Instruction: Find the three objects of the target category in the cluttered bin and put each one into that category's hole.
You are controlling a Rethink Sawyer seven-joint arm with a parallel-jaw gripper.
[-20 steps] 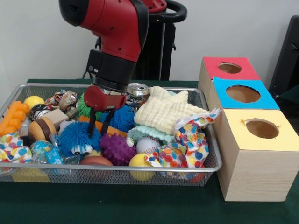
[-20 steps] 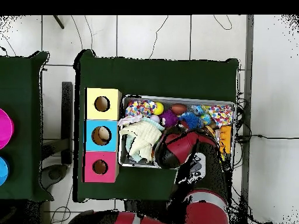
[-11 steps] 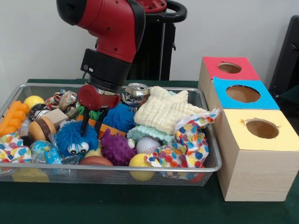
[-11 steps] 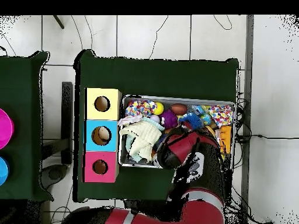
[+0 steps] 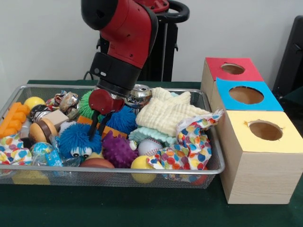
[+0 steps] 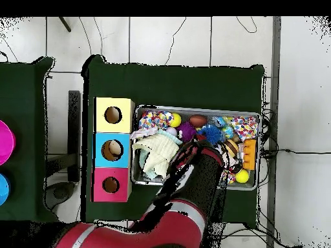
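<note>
The tool (image 5: 100, 127), fingers apart, hangs over a blue fuzzy ball (image 5: 78, 140), purple spiky ball (image 5: 117, 150) and cloth (image 5: 168, 113) crowding the bin (image 5: 113, 173).

Plain pale wall (image 5: 42, 42) behind a green-clothed table (image 5: 118, 208); white tiled floor (image 6: 168, 39) with trailing cables (image 6: 174, 32).

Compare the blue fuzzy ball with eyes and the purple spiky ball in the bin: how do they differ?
The blue fuzzy ball with eyes has thin, hair-like strands, while the purple spiky ball has short, thick nubs. The blue one carries two googly eyes; the purple one shows one. The blue one looks larger. Both are round and lie side by side near the front of the wire bin.
</note>
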